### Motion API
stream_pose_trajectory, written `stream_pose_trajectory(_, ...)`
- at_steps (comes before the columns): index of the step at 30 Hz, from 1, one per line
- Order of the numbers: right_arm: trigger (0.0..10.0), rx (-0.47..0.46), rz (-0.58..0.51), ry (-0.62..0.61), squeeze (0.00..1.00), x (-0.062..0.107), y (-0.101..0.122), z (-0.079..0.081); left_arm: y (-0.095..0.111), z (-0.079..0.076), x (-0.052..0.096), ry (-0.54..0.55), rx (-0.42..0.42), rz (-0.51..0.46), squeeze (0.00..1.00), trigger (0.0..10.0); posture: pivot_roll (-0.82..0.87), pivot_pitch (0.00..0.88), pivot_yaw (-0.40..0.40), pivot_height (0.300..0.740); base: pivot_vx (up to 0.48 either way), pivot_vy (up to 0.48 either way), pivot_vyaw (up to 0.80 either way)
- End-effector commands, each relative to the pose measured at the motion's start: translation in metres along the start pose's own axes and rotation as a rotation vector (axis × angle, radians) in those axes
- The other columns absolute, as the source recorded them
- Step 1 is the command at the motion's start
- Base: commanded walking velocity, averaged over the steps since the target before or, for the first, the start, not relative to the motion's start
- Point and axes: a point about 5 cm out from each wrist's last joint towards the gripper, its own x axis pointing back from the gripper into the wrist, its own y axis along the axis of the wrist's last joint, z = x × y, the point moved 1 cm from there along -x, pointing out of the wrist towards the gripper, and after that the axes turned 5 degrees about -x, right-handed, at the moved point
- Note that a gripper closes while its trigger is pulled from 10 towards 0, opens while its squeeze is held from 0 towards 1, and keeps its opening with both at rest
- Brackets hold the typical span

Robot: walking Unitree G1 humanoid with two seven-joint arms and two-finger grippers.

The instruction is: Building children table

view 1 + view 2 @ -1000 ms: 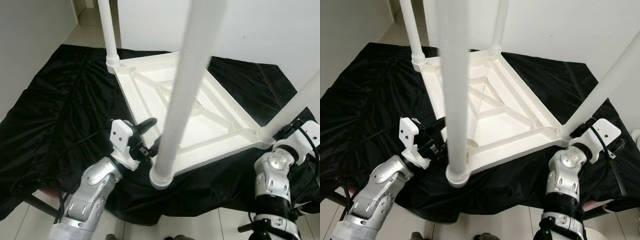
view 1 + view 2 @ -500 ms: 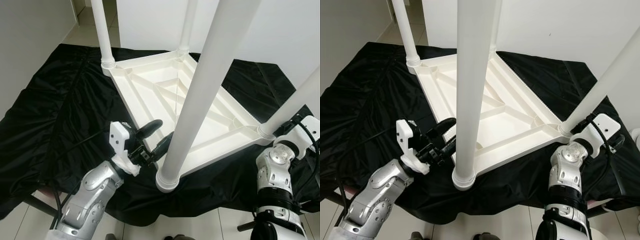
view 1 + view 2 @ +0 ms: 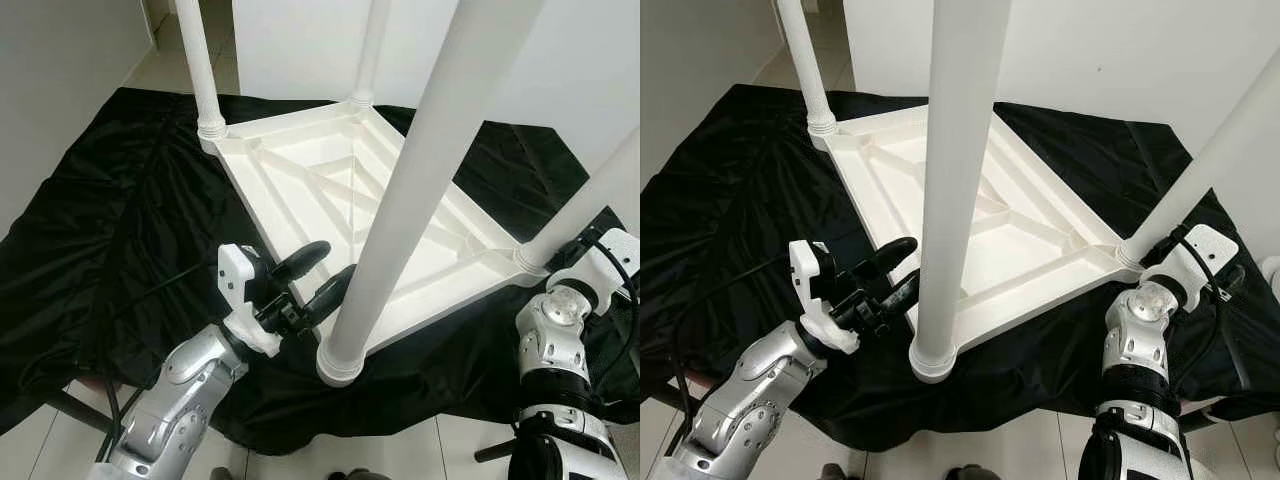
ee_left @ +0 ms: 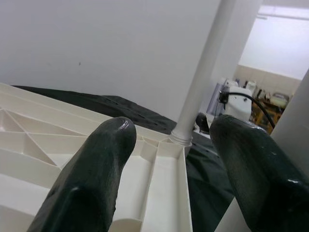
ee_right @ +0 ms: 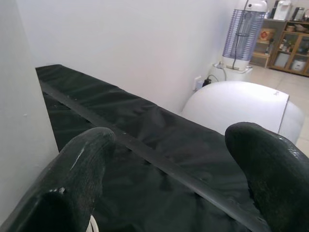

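Left claw [image 3: 312, 275] sat released beside the near leg [image 3: 400, 220] of the upturned table [image 3: 400, 240] on the black cloth [image 3: 110, 230]; your right claw [image 5: 169, 159], also released, flanked another leg [image 3: 585, 205]. Nudging either could have tipped it.

White walls [image 3: 60, 70] close in on pale floor tiles [image 3: 175, 65]; a black cloth [image 3: 110, 220] covers the low surface (a purple-ribbed appliance [image 5: 244, 36] stands farther off)
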Motion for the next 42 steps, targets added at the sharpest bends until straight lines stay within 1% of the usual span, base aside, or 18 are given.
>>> stream_pose_trajectory(1,10.0,0.009,0.028,0.056,0.0,0.001,-0.005,0.01,-0.008,-0.025,-0.003,-0.349,-0.02,0.038,0.0,10.0,0.01,0.114,-0.045,0.74,0.0,0.0,0.0)
stream_pose_trajectory(2,10.0,0.012,0.024,0.058,0.0,-0.001,-0.003,0.011,-0.015,-0.025,-0.006,-0.37,-0.03,0.093,0.0,10.0,0.01,0.113,-0.046,0.74,0.0,0.0,0.0)
stream_pose_trajectory(3,10.0,0.012,0.024,0.058,0.0,-0.001,-0.003,0.011,-0.015,-0.025,-0.006,-0.37,-0.03,0.093,0.0,10.0,0.01,0.113,-0.046,0.74,0.0,0.0,0.0)
stream_pose_trajectory(4,10.0,0.015,0.019,0.061,0.0,-0.003,-0.002,0.012,-0.023,-0.024,-0.008,-0.381,-0.043,0.149,0.0,10.0,0.01,0.113,-0.046,0.74,0.0,0.0,0.0)
stream_pose_trajectory(5,10.0,0.015,0.019,0.061,0.0,-0.003,-0.002,0.012,-0.023,-0.024,-0.008,-0.381,-0.043,0.149,0.0,10.0,0.01,0.113,-0.046,0.74,0.0,0.0,0.0)
stream_pose_trajectory(6,10.0,0.012,0.017,0.082,0.0,-0.006,0.001,0.015,-0.029,-0.025,-0.01,-0.405,-0.073,0.198,0.0,10.0,0.01,0.117,-0.035,0.74,0.0,0.0,0.0)
stream_pose_trajectory(10,10.0,-0.003,0.035,0.119,0.0,-0.009,0.002,0.021,-0.029,-0.028,-0.008,-0.438,-0.073,0.203,0.0,10.0,0.0,0.12,-0.031,0.74,0.0,0.0,0.0)
stream_pose_trajectory(13,10.0,-0.043,0.06,0.252,0.0,-0.012,0.006,0.039,-0.026,-0.034,-0.008,-0.466,-0.036,0.185,0.0,10.0,-0.01,0.128,-0.018,0.74,0.0,0.0,0.0)
stream_pose_trajectory(16,10.0,-0.046,0.065,0.282,0.0,-0.015,0.009,0.045,-0.025,-0.035,-0.01,-0.464,-0.029,0.182,0.0,10.0,-0.01,0.13,-0.015,0.74,0.0,0.0,0.0)
stream_pose_trajectory(17,10.0,-0.084,0.082,0.342,0.0,-0.018,0.012,0.053,-0.027,-0.036,-0.013,-0.464,-0.038,0.189,0.0,10.0,-0.01,0.136,-0.012,0.74,0.0,0.0,0.0)
stream_pose_trajectory(23,10.0,-0.094,0.073,0.401,0.0,-0.021,0.018,0.064,-0.027,-0.038,-0.016,-0.474,-0.039,0.187,0.0,10.0,-0.01,0.143,-0.004,0.74,0.0,0.0,0.0)
stream_pose_trajectory(28,10.0,-0.125,0.02,0.504,0.0,-0.019,0.031,0.082,-0.03,-0.037,-0.022,-0.454,-0.062,0.219,0.0,10.0,0.0,0.147,0.002,0.74,0.0,0.0,0.0)
stream_pose_trajectory(31,10.0,-0.127,-0.005,0.508,0.0,-0.018,0.033,0.082,-0.032,-0.034,-0.024,-0.417,-0.093,0.235,0.0,10.0,0.01,0.147,-0.005,0.74,0.0,0.0,0.0)
stream_pose_trajectory(33,10.0,-0.131,-0.037,0.471,0.0,-0.016,0.029,0.073,-0.037,-0.024,-0.026,-0.324,-0.144,0.271,0.0,10.0,0.02,0.147,-0.013,0.74,0.0,0.0,0.0)
stream_pose_trajectory(35,10.0,-0.136,-0.046,0.461,0.0,-0.014,0.027,0.069,-0.039,-0.02,-0.026,-0.291,-0.162,0.286,0.0,10.0,0.02,0.147,-0.013,0.74,0.0,0.0,0.0)
stream_pose_trajectory(37,10.0,-0.141,-0.072,0.449,0.0,-0.007,0.02,0.058,-0.045,-0.009,-0.024,-0.224,-0.197,0.354,0.0,10.0,0.03,0.148,-0.013,0.74,0.0,0.0,0.0)
stream_pose_trajectory(40,10.0,-0.141,-0.072,0.449,0.0,-0.007,0.02,0.058,-0.045,-0.009,-0.024,-0.224,-0.197,0.354,0.0,10.0,0.03,0.148,-0.013,0.74,0.0,0.0,0.0)
stream_pose_trajectory(42,10.0,-0.141,-0.1,0.454,0.0,0.006,0.014,0.047,-0.045,0.004,-0.02,-0.164,-0.212,0.393,0.0,10.0,0.02,0.145,-0.007,0.74,0.0,0.0,0.0)
